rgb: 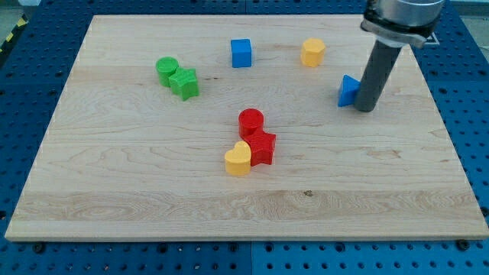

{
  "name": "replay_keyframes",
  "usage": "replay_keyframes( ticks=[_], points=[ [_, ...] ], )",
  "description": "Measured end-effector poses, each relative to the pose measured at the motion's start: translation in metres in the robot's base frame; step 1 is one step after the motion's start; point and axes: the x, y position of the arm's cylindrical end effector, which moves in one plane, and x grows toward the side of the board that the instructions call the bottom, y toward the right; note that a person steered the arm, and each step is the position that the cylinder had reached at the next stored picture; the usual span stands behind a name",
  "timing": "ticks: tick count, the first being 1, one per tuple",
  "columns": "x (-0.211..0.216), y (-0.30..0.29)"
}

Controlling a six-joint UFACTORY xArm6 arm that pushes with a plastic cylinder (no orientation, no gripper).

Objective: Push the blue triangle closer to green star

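Note:
The blue triangle [348,90] lies at the view's right on the wooden board [153,191]. My tip [367,108] stands right against its right side, touching or nearly touching it. The green star [185,82] lies far off at the view's upper left, with a green cylinder [166,69] touching it on its upper left.
A blue cube [241,53] and a yellow block [312,52] lie near the view's top between the triangle and the star. A red cylinder [250,121], a red star [262,147] and a yellow heart [238,160] cluster at the middle.

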Motion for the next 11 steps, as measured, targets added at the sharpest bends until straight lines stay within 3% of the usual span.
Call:
replay_keyframes(
  ticks=[1, 2, 4, 5, 6, 11],
  points=[
    [-0.046, 0.003],
    [-0.056, 0.003],
    [-0.055, 0.058],
    [-0.038, 0.057],
    [-0.018, 0.041],
    [-0.035, -0.106]
  ],
)
